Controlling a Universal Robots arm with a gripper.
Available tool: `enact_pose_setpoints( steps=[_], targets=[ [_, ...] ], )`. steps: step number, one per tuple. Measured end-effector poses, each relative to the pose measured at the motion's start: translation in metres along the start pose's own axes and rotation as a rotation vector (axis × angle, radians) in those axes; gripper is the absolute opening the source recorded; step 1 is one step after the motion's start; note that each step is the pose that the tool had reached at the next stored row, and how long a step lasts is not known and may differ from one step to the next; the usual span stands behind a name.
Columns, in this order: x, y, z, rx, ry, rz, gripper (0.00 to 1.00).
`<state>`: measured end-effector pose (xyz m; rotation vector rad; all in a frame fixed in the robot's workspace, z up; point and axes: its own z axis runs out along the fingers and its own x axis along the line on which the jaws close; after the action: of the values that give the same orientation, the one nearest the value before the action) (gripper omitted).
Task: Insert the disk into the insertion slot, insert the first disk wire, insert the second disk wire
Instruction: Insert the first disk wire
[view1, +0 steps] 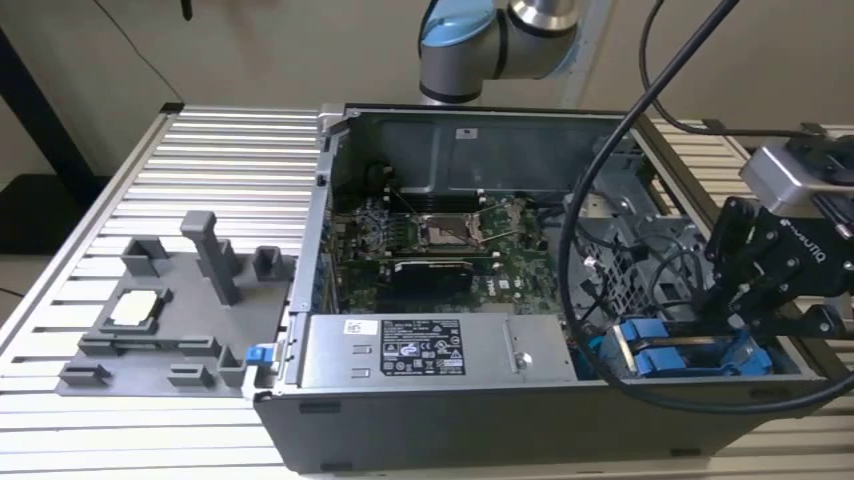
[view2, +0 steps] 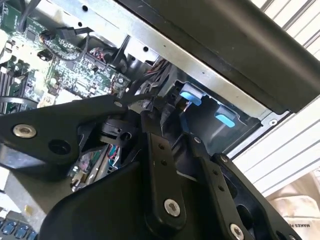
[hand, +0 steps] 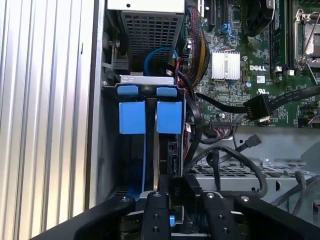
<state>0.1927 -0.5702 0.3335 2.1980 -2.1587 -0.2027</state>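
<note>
The disk (hand: 168, 117), with its bright blue carrier, sits inside the insertion slot (hand: 111, 150) of the dark drive cage, beside a second blue-railed drive (hand: 132, 117). In the exterior view both blue carriers (view1: 657, 350) show at the case's corner on the exterior view's right. My gripper (hand: 183, 202) is at the drives' end away from the blue tabs. It is part open and holds nothing. In the second wrist view my gripper (view2: 151, 114) points towards the blue tabs (view2: 190, 95). My gripper (view1: 710, 325) hangs just over the cage.
Two loose black connectors (hand: 257, 106) (hand: 252, 141) dangle over the motherboard (hand: 250, 45). A bundle of cables (hand: 192, 45) runs next to the cage. The silver power-supply box (view1: 407, 350) lies to the exterior view's left of the drives. A grey fixture tray (view1: 167, 310) stands outside the case.
</note>
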Motion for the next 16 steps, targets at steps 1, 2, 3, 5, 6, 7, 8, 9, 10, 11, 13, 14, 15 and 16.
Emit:
enact_pose_setpoints(
  steps=[1,2,3,5,6,7,8,9,10,11,13,14,15,16],
  targets=[
    [-0.0003,0.0006,-0.0044,0.0,0.0002,0.0,0.27],
    [-0.0006,0.0012,-0.0091,0.0,0.0006,0.0,0.27],
    [-0.0008,0.0017,-0.0134,0.0,0.0006,0.0,0.27],
    [-0.0013,0.0027,-0.0204,0.0,0.0006,0.0,0.27],
    [-0.0014,0.0031,-0.0238,0.0001,0.0008,0.0,0.27],
    [-0.0016,0.0036,-0.0273,0.0001,0.0009,0.0,0.27],
    [-0.0018,0.004,-0.0305,0.0001,0.0008,0.0,0.27],
    [-0.002,0.0044,-0.0334,0.0001,0.0008,0.0,0.27],
    [-0.0021,0.0047,-0.0359,0.0001,0.0011,0.0,0.27],
    [-0.0023,0.005,-0.0379,0.0001,0.0012,0.0,0.27],
    [-0.0025,0.0055,-0.0385,0.005,0.0012,0.0,0.27],
    [-0.0026,0.006,-0.0385,0.0175,0.0017,-0.001,0.27],
    [-0.0027,0.0067,-0.0385,0.0303,0.0021,-0.002,0.27],
    [-0.0027,0.008,-0.0383,0.0393,0.0023,-0.002,0.27]
  ],
)
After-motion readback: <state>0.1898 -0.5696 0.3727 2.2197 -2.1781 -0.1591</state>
